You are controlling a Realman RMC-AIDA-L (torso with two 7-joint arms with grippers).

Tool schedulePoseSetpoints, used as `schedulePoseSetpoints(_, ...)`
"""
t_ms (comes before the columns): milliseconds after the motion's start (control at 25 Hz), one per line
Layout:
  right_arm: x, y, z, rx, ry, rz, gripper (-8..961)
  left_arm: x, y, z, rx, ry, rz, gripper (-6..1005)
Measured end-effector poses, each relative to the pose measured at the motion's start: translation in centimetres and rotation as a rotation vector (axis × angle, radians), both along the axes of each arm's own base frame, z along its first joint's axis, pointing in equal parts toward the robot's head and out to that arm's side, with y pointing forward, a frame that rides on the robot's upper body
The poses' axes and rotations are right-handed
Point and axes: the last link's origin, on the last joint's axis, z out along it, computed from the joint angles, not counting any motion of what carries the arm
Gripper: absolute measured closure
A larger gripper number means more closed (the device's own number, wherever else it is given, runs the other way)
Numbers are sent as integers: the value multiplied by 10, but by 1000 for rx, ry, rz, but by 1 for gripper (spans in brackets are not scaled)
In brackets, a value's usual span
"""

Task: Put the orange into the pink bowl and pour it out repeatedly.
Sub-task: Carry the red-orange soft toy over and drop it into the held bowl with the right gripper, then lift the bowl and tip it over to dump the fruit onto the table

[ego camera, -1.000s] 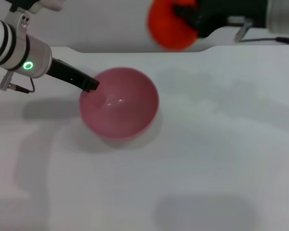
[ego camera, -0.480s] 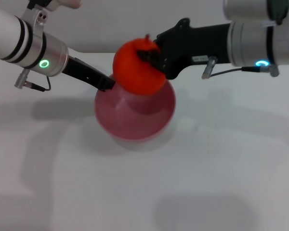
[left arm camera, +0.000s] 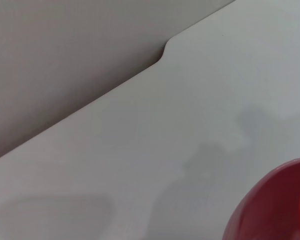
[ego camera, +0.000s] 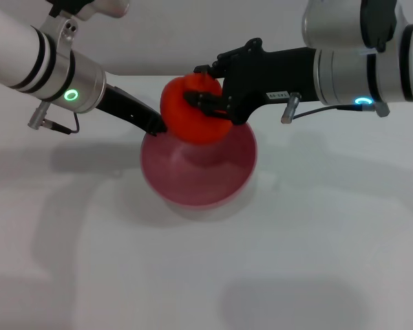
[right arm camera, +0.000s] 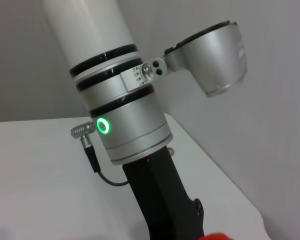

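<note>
Now the right tool [ego camera: 205, 104], clamped on the orange [ego camera: 193, 110], has carried it in from the far side to hang just above the pink bowl [ego camera: 199, 170], lower than half a second ago. The left tool [ego camera: 155, 126] grips the bowl's rim above the counter [ego camera: 316, 240]. Release looks imminent.

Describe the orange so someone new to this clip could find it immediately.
Start at the white table and find the pink bowl near its far edge, gripped at its rim by the left gripper. Just above the bowl, the right gripper holds the orange: the only bright red-orange, roundish thing here.
</note>
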Motion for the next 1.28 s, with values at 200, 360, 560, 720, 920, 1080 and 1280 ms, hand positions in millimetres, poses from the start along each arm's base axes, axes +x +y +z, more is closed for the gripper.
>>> schedulePoseSetpoints(200, 1, 1, 2, 8, 5, -4, 664, -2, -1, 0, -1, 1, 4, 957)
schedulePoseSetpoints(360, 1, 1, 5, 25, 15, -6, 409, -2, -1, 0, -1, 1, 6, 957)
schedulePoseSetpoints(560, 7, 8, 21, 126, 106, -52, 368, -3, -1, 0, 0, 7, 5, 957)
schedulePoseSetpoints(720, 26, 17, 44, 211, 303, -126, 368, 1, -1, -1, 4, 28, -26, 957)
schedulePoseSetpoints(920, 58, 14, 75, 275, 606, -136, 368, 12, -2, -14, -2, 75, -107, 957)
schedulePoseSetpoints(1080, 88, 0, 94, 385, 823, -49, 369, 29, 1, -32, 28, 118, -231, 957)
schedulePoseSetpoints(1280, 125, -20, 108, 541, 993, 6, 369, 45, 4, -42, 97, 128, -353, 957)
